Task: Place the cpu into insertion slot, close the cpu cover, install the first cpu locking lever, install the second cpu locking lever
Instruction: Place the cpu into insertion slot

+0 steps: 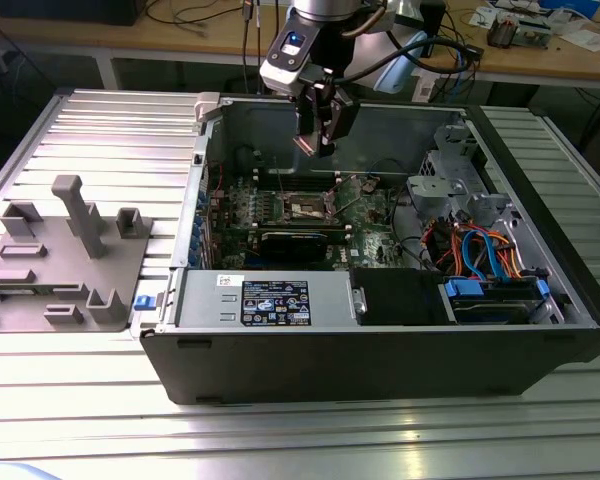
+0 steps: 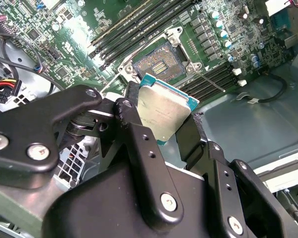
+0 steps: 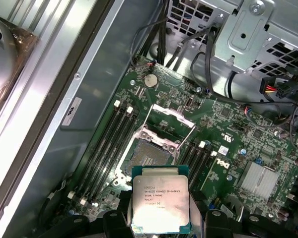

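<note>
Gripper [image 1: 318, 146] is hovering over the board [image 3: 228, 119], jaws clamping the one cpu [image 3: 160, 198] by two opposite edges, silver face showing in the first wrist view. It's hanging above the single slot [image 3: 149, 151], cover [image 3: 170, 115] flipped open.

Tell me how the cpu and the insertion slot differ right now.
The cpu is gripped in the air by the gripper; the insertion slot sits in the green circuit board, empty. The cpu shows a silvery top; the insertion slot shows a dark centre inside a metal rim. Both are square.
</note>
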Controlling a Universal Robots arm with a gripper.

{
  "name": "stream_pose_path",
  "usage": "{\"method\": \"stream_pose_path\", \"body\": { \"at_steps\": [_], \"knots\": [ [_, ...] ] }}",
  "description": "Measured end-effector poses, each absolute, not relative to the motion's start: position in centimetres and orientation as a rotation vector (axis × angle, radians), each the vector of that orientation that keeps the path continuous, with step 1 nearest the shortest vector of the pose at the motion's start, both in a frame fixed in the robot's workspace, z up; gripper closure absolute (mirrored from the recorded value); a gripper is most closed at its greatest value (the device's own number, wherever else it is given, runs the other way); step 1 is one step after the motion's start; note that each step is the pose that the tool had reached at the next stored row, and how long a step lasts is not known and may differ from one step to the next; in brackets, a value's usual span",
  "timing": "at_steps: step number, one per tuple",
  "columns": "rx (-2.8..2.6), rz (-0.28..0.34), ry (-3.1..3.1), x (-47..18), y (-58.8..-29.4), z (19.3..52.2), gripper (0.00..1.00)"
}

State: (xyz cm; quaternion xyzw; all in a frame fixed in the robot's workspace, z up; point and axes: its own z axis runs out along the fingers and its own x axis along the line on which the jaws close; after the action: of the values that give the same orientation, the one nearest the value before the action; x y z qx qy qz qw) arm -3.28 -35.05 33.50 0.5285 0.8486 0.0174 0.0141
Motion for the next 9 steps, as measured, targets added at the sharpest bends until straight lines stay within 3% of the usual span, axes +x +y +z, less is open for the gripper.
{"method": "stream_pose_path", "body": {
  "at_steps": [9],
  "knots": [
    [1.674,0.053,2.624,-3.28,-35.05,33.5,0.46]
  ]
}}
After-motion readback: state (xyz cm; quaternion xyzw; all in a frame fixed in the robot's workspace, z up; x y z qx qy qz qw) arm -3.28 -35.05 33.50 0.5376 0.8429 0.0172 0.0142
